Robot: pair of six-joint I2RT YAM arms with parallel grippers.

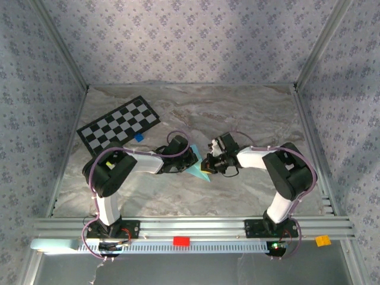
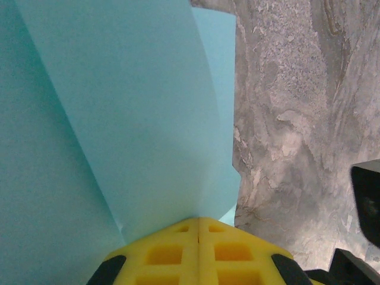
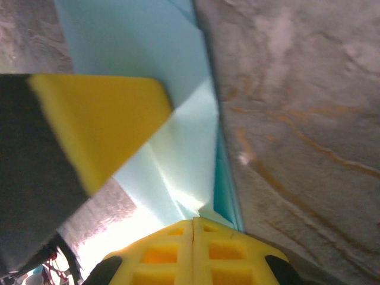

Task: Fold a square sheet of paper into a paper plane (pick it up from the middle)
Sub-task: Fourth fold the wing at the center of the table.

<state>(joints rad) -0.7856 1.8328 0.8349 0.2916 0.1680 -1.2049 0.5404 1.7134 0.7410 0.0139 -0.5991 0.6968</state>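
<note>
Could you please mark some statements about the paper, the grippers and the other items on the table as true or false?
1. The left gripper and the right gripper are both shut on the blue paper. True.
2. The blue paper lies flat and unfolded. False: it is creased, with layers overlapping.
3. The checkerboard card lies at the far left of the table. True.
4. The dark-blue block sits on the blue paper. False: it lies by the checkerboard card, apart from the paper.
</note>
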